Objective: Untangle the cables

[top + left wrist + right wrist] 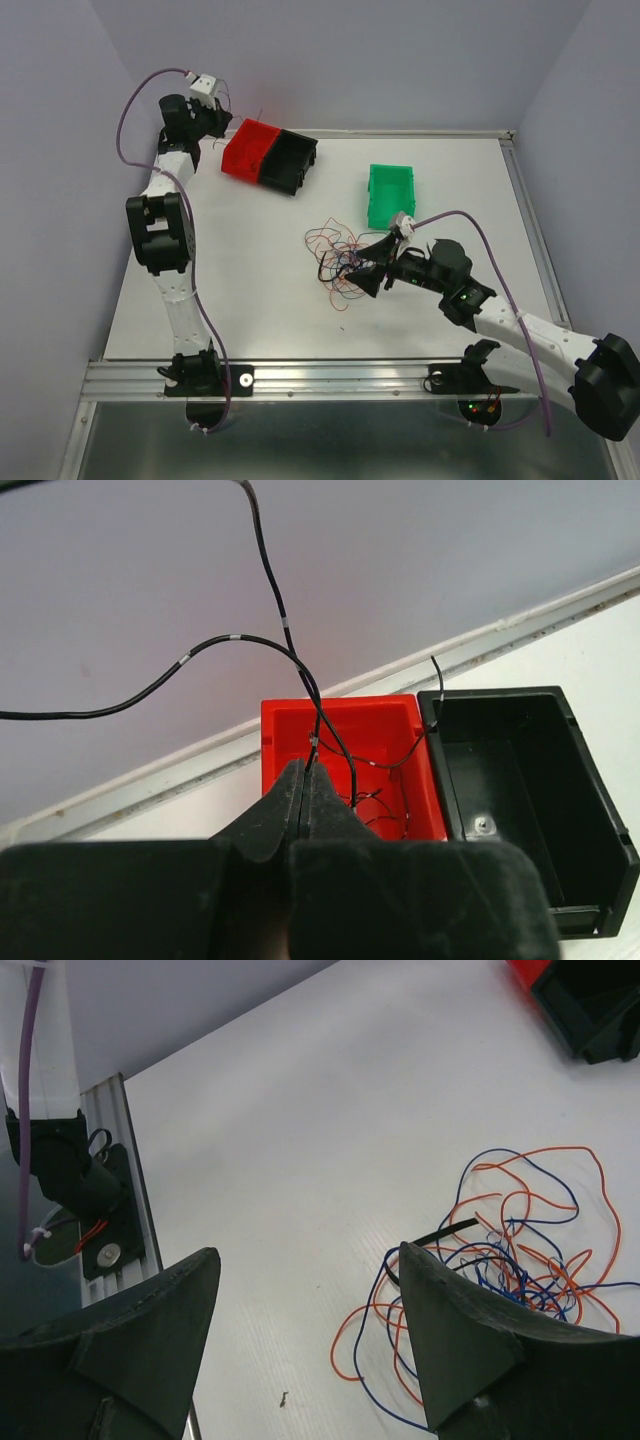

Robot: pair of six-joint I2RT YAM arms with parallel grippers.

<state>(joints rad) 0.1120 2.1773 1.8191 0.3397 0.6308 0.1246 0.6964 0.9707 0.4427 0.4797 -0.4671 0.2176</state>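
A tangle of thin orange, blue and black cables [340, 258] lies mid-table; in the right wrist view it [505, 1250] sits by the right finger. My right gripper [362, 268] is open at the tangle's right edge and well above the table, holding nothing [305, 1260]. My left gripper [218, 125] is at the far left above the red bin [248, 148]. It is shut [304, 772] on a thin black cable [262, 645] that loops up and out of view. More black cables [375, 800] lie inside the red bin [285, 720].
A black bin [292, 160] adjoins the red bin on its right and shows empty in the left wrist view [520, 780]. A green bin [390, 192] stands beyond the tangle. The metal rail [330, 378] runs along the near edge. Walls enclose the table.
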